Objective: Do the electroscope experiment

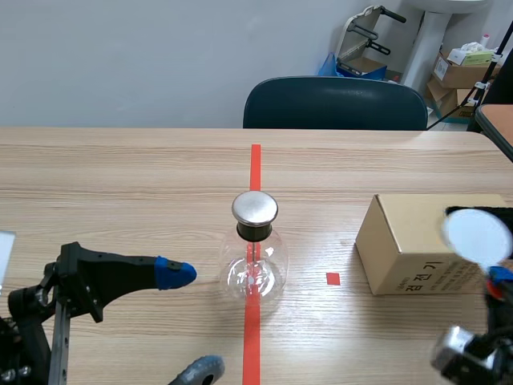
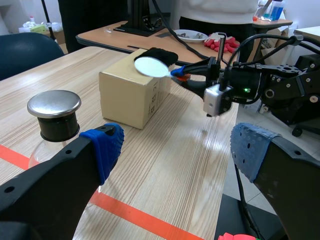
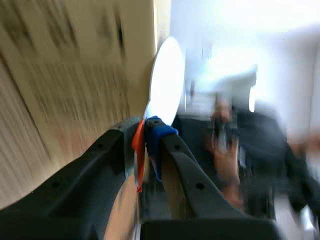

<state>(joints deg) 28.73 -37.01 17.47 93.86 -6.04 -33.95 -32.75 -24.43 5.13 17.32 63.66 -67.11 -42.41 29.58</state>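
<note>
Right of the electroscope [image 1: 255, 233], which stood on the bench [image 1: 120, 176], the right jaws were clenched on the white disc [image 1: 478, 235] over the cardboard box [image 1: 401, 245], and the left jaws hung released at the electroscope's left, so bringing the disc to its metal cap [image 1: 255, 208] was apparently yet to be done.

1 electroscope [image 1: 255, 257], 1 box [image 1: 409, 249], 1 disc [image 1: 478, 237]

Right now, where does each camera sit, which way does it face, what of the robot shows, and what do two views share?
Scene view: between the arms, facing across the table at the electroscope; both arms low.
Left wrist view: left arm, past its open left gripper toward the box.
Right wrist view: right arm; right gripper shut on the white disc.
Scene and left wrist views share electroscope and box.
</note>
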